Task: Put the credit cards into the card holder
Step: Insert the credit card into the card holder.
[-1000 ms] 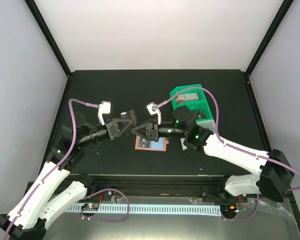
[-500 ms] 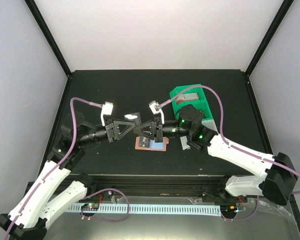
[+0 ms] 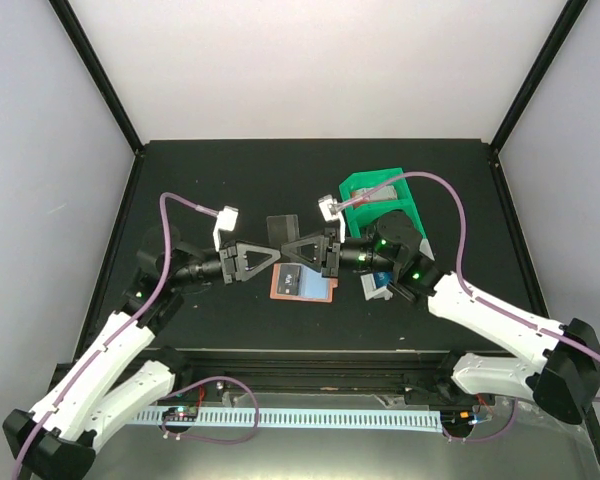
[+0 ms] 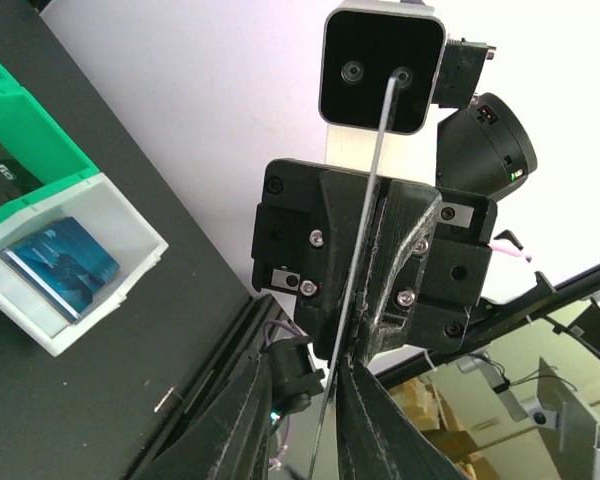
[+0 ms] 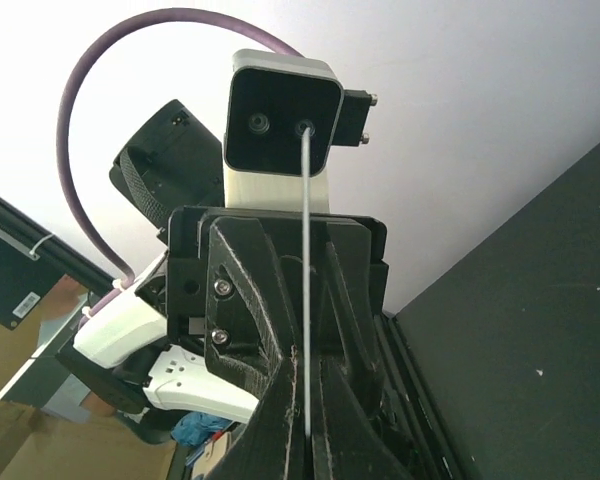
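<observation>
The right gripper (image 5: 306, 430) is pinching a dark card (image 3: 282, 226) at frame centre, while the left gripper (image 4: 315, 455) is standing slightly spread around its other edge. The card holder (image 3: 321, 291) is lying flat just below them.

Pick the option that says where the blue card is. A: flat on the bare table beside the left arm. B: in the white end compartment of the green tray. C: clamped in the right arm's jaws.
B: the left wrist view shows the blue card lying inside the white compartment at the end of the green tray.
</observation>
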`<control>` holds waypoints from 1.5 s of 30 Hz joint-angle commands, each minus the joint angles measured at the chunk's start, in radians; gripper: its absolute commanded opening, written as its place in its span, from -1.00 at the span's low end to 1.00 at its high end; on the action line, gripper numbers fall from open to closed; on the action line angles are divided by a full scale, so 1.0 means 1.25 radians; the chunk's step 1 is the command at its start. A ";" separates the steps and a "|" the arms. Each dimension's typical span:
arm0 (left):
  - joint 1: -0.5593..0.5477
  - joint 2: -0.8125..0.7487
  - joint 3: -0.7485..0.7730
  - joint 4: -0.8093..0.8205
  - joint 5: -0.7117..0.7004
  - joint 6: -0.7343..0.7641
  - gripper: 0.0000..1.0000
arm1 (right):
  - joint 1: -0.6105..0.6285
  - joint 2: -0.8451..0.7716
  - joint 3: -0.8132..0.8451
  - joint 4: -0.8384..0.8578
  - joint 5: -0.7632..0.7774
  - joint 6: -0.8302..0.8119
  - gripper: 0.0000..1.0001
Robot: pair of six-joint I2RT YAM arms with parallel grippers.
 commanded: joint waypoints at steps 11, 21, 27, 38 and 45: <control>0.002 -0.021 -0.035 -0.106 -0.123 0.086 -0.97 | -0.024 -0.038 -0.042 -0.133 0.096 -0.039 0.19; 0.002 0.058 -0.118 -0.177 -0.206 0.165 -0.97 | -0.024 -0.114 -0.132 -0.409 0.392 -0.111 0.32; -0.009 0.219 -0.146 -0.160 -0.190 0.194 -0.97 | -0.020 -0.034 -0.140 -0.548 0.509 -0.109 0.30; -0.031 0.489 -0.110 -0.026 -0.194 0.185 -0.97 | 0.056 0.218 -0.011 -0.664 0.706 -0.099 0.25; -0.032 0.575 -0.094 0.044 -0.176 0.152 -0.97 | 0.059 0.359 0.055 -0.674 0.711 -0.090 0.25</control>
